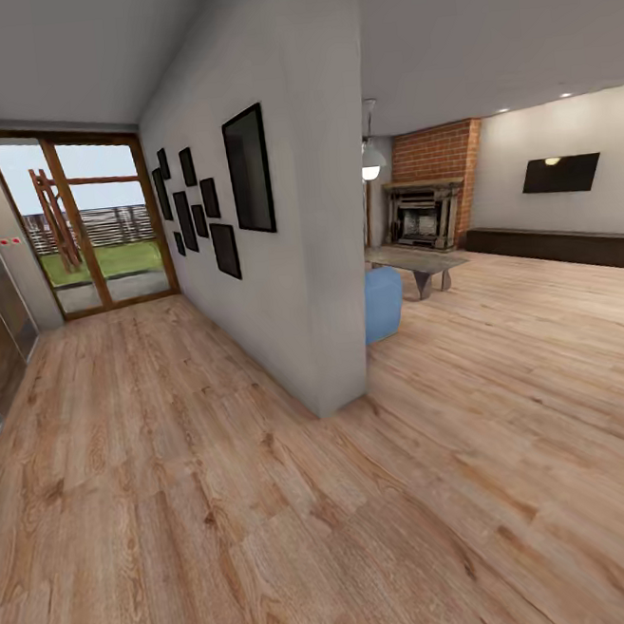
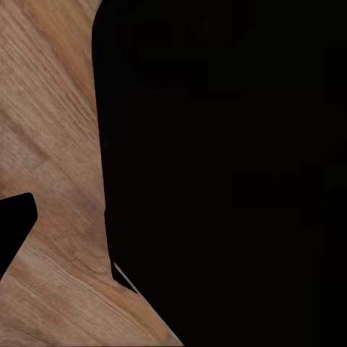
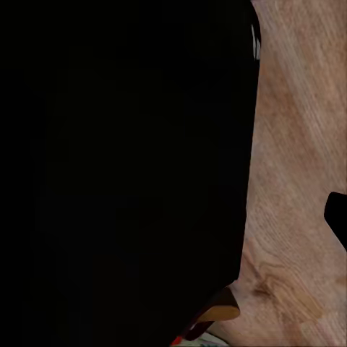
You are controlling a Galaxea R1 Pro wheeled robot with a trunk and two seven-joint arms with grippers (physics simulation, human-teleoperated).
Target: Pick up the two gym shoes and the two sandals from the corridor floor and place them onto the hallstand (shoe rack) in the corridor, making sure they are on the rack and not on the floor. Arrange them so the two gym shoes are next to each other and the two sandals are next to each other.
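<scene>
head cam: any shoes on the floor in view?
No, the wood floor is bare from the glass door to the fireplace.

free: corridor floor (image 1: 160,517) open ahead — obstacle: grey wall end (image 1: 330,253) | beyond: blue pouf (image 1: 383,303), low table (image 1: 420,263)

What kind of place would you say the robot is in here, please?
It looks like a home: a corridor with wood-plank floor leading to a glazed garden door, picture frames on the dividing wall, and a living room with a brick fireplace and wall television.
</scene>
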